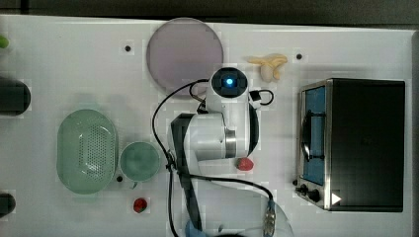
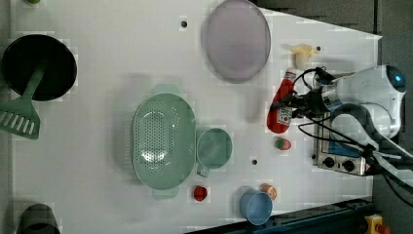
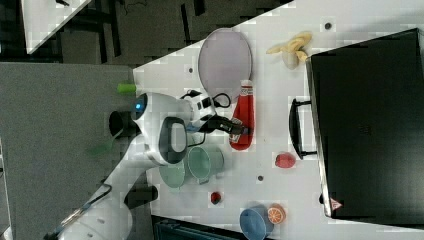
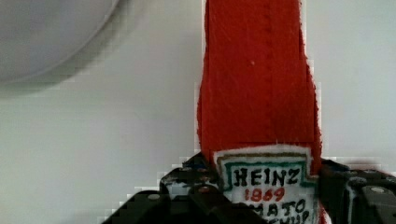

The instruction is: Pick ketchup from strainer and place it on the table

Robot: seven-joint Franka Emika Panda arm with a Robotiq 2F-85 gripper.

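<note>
Red ketchup (image 2: 280,108) sits clamped at its label in my gripper (image 2: 292,105), right of the empty strainer (image 2: 163,141) in the left view. I should lower it flat onto the bare table (image 2: 122,58), then let go.

The ketchup bottle (image 4: 259,84) looks like soft red felt with stitched seams and a fuzzy white label. The counter (image 2: 107,63) is smooth matt white. The strainer (image 2: 163,141) is glossy pale green perforated plastic.

Bare white surface (image 2: 117,63) lies open between the pale green perforated oval strainer (image 2: 163,141) and the round grey-lilac plate (image 2: 237,39). A black-and-steel toaster oven (image 3: 365,130), a peeled banana (image 2: 302,53) and a red strawberry (image 2: 283,144) crowd the tool (image 2: 292,105).
</note>
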